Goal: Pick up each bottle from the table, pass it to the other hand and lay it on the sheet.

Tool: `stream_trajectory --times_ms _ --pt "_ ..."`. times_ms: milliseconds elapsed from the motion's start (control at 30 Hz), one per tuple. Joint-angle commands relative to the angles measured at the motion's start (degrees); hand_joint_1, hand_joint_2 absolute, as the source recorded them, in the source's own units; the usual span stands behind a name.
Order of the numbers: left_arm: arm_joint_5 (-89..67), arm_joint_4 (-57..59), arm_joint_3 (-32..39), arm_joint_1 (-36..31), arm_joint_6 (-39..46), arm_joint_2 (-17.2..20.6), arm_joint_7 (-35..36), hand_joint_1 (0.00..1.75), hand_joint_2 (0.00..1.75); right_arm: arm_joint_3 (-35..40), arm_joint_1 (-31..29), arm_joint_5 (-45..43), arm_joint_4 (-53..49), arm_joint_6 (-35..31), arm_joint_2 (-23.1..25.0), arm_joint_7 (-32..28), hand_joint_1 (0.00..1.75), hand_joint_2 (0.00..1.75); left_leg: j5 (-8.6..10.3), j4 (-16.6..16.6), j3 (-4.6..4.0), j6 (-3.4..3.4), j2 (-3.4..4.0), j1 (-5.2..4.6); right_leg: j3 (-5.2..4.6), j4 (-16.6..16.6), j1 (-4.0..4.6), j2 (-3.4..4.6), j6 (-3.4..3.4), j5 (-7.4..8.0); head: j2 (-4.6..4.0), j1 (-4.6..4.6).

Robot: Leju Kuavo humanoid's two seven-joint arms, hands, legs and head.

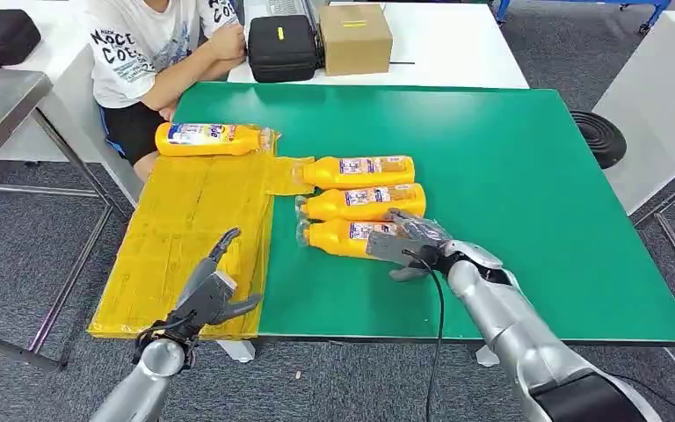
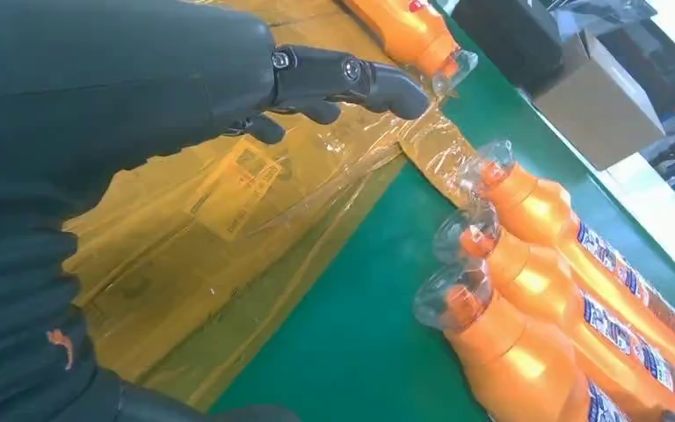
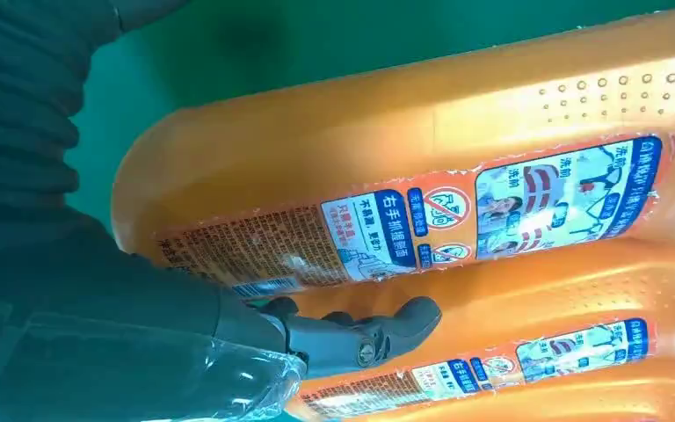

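Three orange bottles lie side by side on the green table (image 1: 510, 176): a far one (image 1: 360, 170), a middle one (image 1: 362, 202) and the nearest bottle (image 1: 343, 236). A fourth bottle (image 1: 209, 139) lies on the yellow sheet (image 1: 185, 237) at its far end. My right hand (image 1: 411, 243) reaches over the base end of the nearest bottle (image 3: 404, 149); one of its fingers (image 3: 360, 338) lies in the groove beside the middle bottle (image 3: 536, 290), while the thumb stands apart from it. The bottle still lies on the table. My left hand (image 1: 213, 294) hovers over the sheet's near edge with fingers (image 2: 352, 77) spread, holding nothing.
A person in a white shirt (image 1: 154, 44) sits at the table's far left corner. Behind it a black case (image 1: 281, 46) and a cardboard box (image 1: 355, 37) stand on a white table. The sheet overhangs the green table's left edge.
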Motion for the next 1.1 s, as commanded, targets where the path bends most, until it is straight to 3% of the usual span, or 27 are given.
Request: stream_trajectory --times_ms 33,667,1100 --pt "0.3 2.5 -0.2 -1.1 -0.8 1.0 0.3 0.00 1.75 2.1 5.5 -1.7 -0.6 2.8 -2.6 -0.9 0.00 1.75 0.01 -0.2 0.21 -0.03 -0.18 0.09 0.34 -0.2 0.13 -0.27 -0.16 -0.03 0.00 0.02" --pt "0.6 3.0 0.0 -1.0 -1.1 0.6 0.1 0.00 1.75 2.2 6.6 -3.8 0.3 2.9 -2.2 0.7 0.00 1.75 0.00 -0.1 0.21 -0.03 -0.14 0.10 0.32 -0.2 0.13 -0.21 -0.14 -0.02 0.00 0.02" --pt "1.1 4.9 -0.3 -1.9 -1.1 0.7 -0.1 0.00 1.75 1.6 1.8 -6.6 7.9 6.9 -2.8 0.8 0.00 1.75 -0.01 -0.1 0.22 0.00 -0.18 0.08 0.31 -0.2 0.10 -0.23 -0.10 -0.04 0.00 0.04"
